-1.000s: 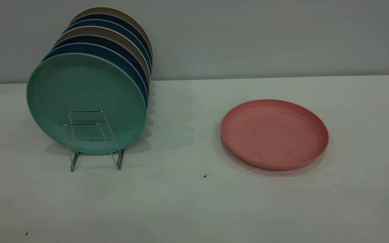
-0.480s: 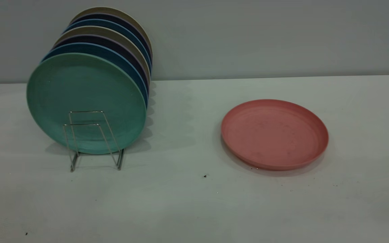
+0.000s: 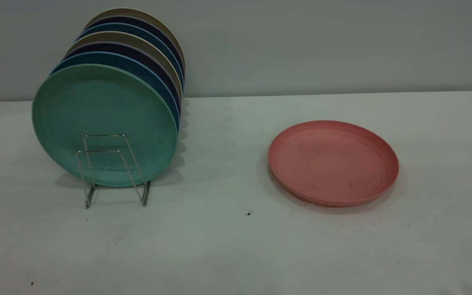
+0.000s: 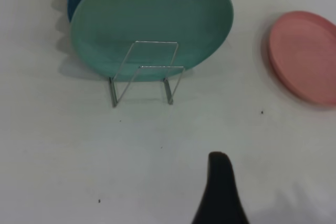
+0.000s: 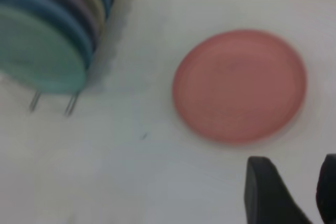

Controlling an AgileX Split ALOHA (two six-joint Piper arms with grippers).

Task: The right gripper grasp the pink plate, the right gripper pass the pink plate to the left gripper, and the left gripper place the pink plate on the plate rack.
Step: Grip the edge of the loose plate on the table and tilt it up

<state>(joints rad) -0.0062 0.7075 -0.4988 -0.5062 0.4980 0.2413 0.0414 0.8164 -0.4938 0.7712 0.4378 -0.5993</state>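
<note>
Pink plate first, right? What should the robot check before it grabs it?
1. Pink plate lies flat on the table, nothing on it: ok.
2. Right gripper open, apart from the plate: ok.
3. Left gripper open or shut: cannot tell.
4. Plate rack has free wire loops in front of the green plate: ok.
5. Table between plate and rack is bare: ok.

Bare lab-style setup: plain white table (image 3: 228, 254), blank grey wall (image 3: 322, 45).
</note>
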